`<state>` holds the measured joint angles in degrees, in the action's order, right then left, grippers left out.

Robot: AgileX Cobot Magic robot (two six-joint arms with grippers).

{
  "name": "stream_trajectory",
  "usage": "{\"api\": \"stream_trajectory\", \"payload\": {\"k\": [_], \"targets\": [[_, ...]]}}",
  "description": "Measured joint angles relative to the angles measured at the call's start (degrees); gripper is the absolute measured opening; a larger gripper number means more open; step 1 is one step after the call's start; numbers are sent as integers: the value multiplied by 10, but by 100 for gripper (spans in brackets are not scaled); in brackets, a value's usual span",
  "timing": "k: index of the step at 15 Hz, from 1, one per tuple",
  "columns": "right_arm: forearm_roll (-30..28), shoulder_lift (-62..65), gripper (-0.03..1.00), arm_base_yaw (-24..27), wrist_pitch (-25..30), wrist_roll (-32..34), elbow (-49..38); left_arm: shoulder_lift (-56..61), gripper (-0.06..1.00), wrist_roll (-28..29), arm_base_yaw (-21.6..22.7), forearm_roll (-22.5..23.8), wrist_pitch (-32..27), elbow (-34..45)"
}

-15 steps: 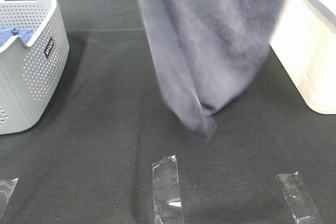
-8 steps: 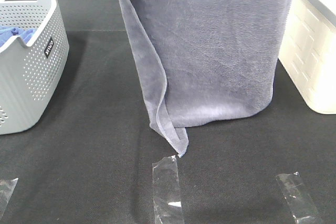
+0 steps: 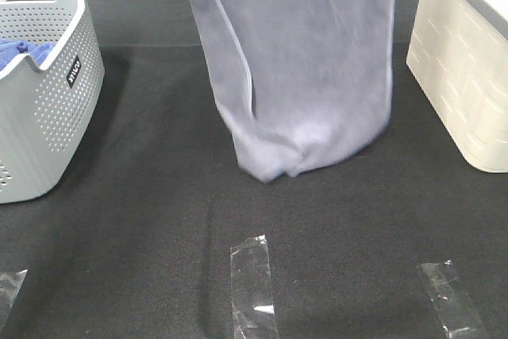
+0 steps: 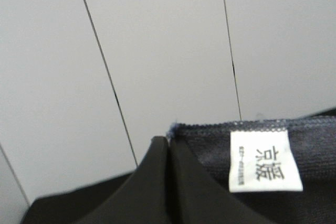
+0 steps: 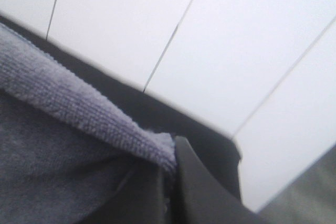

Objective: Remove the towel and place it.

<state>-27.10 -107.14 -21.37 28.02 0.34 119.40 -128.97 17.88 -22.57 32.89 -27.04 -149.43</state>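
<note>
towel hanging, bottom possibly touching table

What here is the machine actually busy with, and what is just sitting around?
Part of the job:
- towel, hanging above the table
- left pincer, shut on the towel's hem
- right pincer, shut on the towel's hem

Just lying about:
- grey basket
- blue cloth inside the basket
- white bin
- tape strips on the black table
</note>
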Motion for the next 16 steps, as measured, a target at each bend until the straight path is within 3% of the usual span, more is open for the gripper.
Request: {"api": "stream_trajectory", "payload": {"k": [2, 3, 5, 6, 8, 10, 13, 16], "targets": [[-40, 1, 0, 0, -92, 4, 0, 1, 0, 4, 22, 1, 139, 0], [-40, 1, 0, 0, -92, 4, 0, 1, 0, 4, 22, 1, 139, 0], [-74, 1, 0, 5, -160, 4, 30, 1, 0, 4, 30, 13, 289, 0], [-77, 3, 0, 11, -156, 4, 38, 1, 0, 4, 30, 18, 299, 0], [-56, 7, 0, 28, -102, 5, 40, 1, 0, -5, 30, 28, 248, 0], [-5, 7, 0, 33, -52, 5, 22, 1, 0, -15, 26, 25, 148, 0], [66, 1, 0, 32, 5, 5, -19, -1, 0, -28, 15, -66, -43, 0], [116, -1, 0, 32, 81, 5, -57, -7, 0, -91, 9, -161, -221, 0]]}}
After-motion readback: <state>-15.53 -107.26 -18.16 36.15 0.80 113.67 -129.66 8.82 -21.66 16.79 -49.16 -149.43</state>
